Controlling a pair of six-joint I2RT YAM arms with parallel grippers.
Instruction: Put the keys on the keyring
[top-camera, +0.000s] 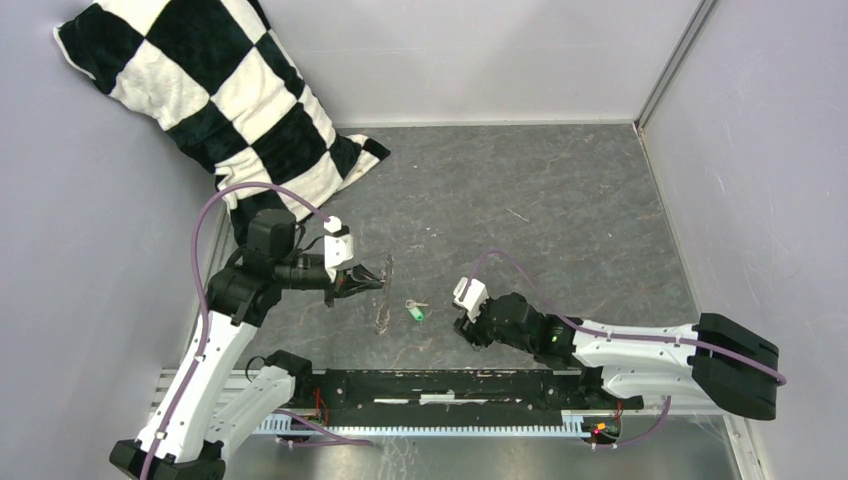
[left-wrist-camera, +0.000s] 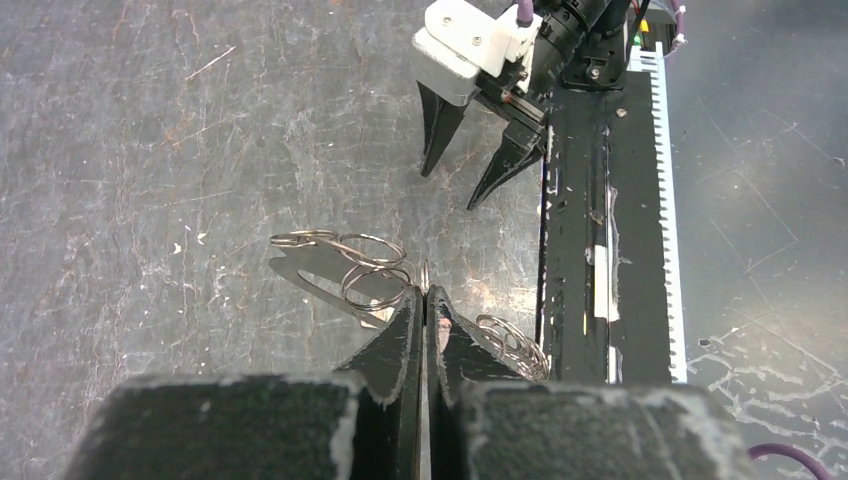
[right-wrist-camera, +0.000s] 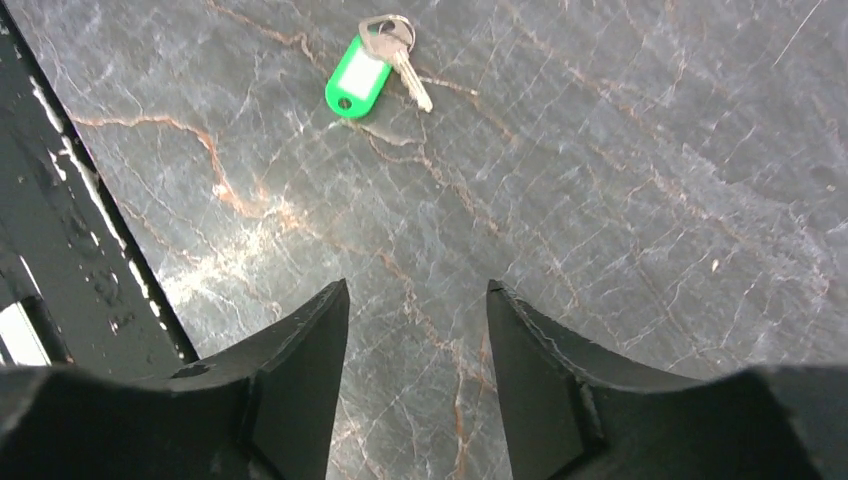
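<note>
The keys (right-wrist-camera: 375, 60), a small silver key on a bright green tag, lie flat on the grey table (top-camera: 540, 200), also seen from above as the keys (top-camera: 415, 310). My right gripper (right-wrist-camera: 418, 290) hovers a short way from them, open, with only bare table between its fingers. The top view shows that right gripper (top-camera: 462, 326) just right of the keys. My left gripper (left-wrist-camera: 425, 293) is shut on the keyring (left-wrist-camera: 372, 268), a thin silvery loop held upright, with small rings strung along its rim. From above the keyring (top-camera: 384, 292) appears edge-on, left of the keys.
A black-and-white checked pillow (top-camera: 210, 90) leans in the back left corner. A black rail with a toothed white strip (top-camera: 450, 385) runs along the near edge between the arm bases. Grey walls close in the table at left, back and right.
</note>
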